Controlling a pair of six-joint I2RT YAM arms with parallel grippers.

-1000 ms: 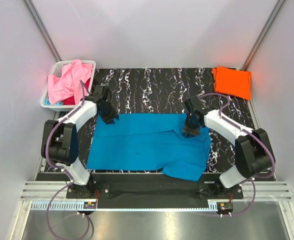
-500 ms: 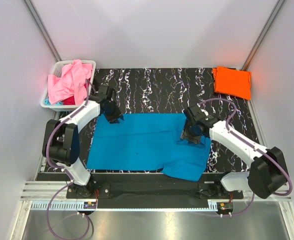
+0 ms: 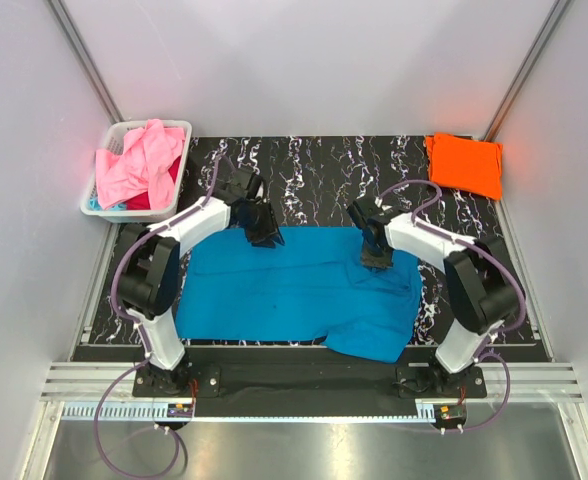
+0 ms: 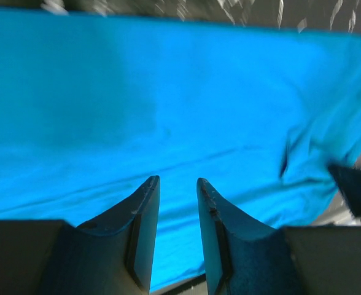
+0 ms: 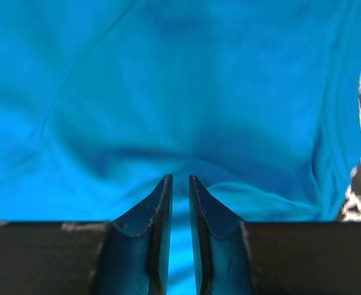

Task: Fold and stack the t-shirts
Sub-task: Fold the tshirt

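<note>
A bright teal-blue t-shirt (image 3: 284,290) lies spread on the black marbled mat, its near right corner bunched. My left gripper (image 3: 266,232) hangs over the shirt's far edge, jaws a little apart and empty above the cloth (image 4: 168,92); its own view shows it (image 4: 175,179). My right gripper (image 3: 376,255) sits on the shirt's far right part, jaws nearly closed (image 5: 180,177), with a ridge of teal cloth (image 5: 168,74) puckered up to the tips. An orange t-shirt (image 3: 464,165) lies folded at the back right. A pink t-shirt (image 3: 139,162) lies crumpled over a red one (image 3: 162,196).
The pink and red shirts sit in a small white lattice basket (image 3: 179,126) at the back left, off the mat's corner. The marbled mat (image 3: 314,170) shows bare behind the teal shirt. Grey walls close in on both sides.
My left gripper has slid right along the teal shirt's far edge. My right gripper stayed at the far right part of the shirt.
</note>
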